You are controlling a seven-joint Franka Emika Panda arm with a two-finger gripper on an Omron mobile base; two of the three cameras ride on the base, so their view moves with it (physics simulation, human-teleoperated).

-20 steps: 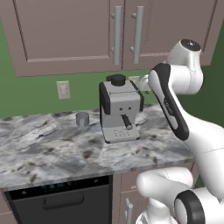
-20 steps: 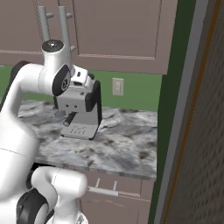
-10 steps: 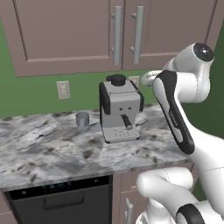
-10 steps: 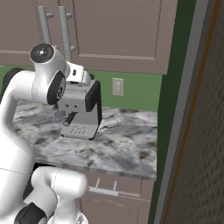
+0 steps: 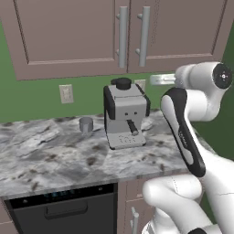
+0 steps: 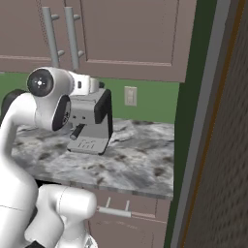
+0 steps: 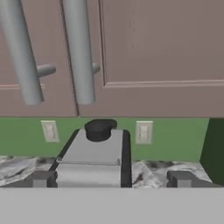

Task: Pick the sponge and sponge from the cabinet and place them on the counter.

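The spread, empty gripper hovers above the grey coffee machine, facing the closed mauve-brown cabinet's grey bar handles, likely to open it.

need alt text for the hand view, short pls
Closed mauve-brown wall cabinet doors with two long vertical grey bar handles fill the upper half, seen from the robot's hand. Below them a grey coffee machine with a black round cap stands against a green wall with two white outlets, on a marble-patterned counter. The open jaws' dark tips rise at the bottom.
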